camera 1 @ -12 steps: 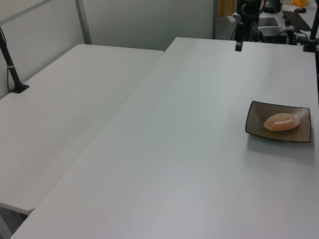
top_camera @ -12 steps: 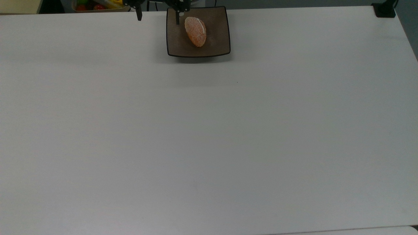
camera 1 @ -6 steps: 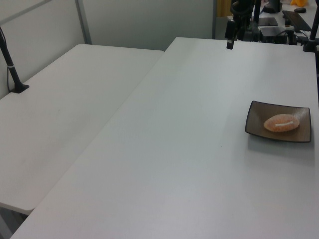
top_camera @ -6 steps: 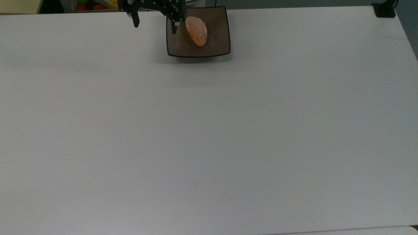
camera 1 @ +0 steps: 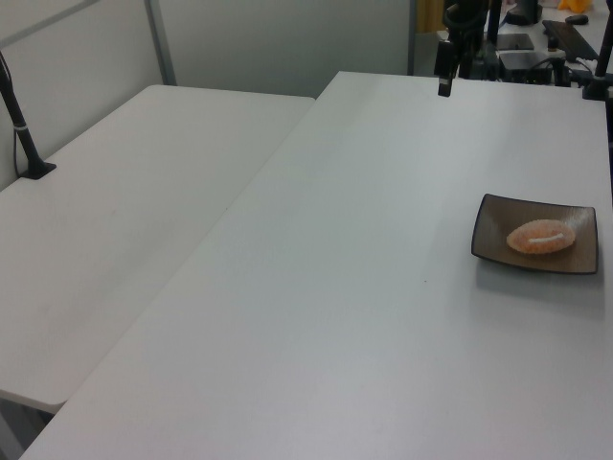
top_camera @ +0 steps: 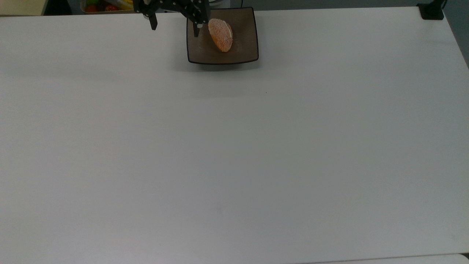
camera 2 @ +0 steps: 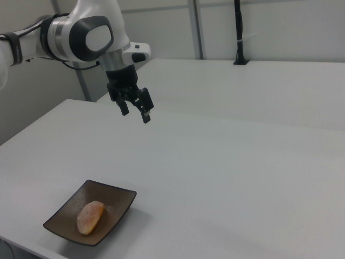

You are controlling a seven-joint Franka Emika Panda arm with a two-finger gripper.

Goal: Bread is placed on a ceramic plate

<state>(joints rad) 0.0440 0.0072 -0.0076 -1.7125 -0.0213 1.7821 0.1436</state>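
While aloft, gripper (camera 2: 135,111) spread, tilted.

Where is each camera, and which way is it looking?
Top view: overhead, looking down at the table; gripper at the far edge.
Left view: beside the table, looking along it; gripper far back.
Right view: low, by the ceramic plate; shows the arm.
All share the bread on the plate.

The arm (camera 2: 81,35) has glossy white rounded shells with dark grey joint caps and black bands. Its gripper (camera 2: 135,110) is black, with two slim angular fingers (camera 2: 145,115).
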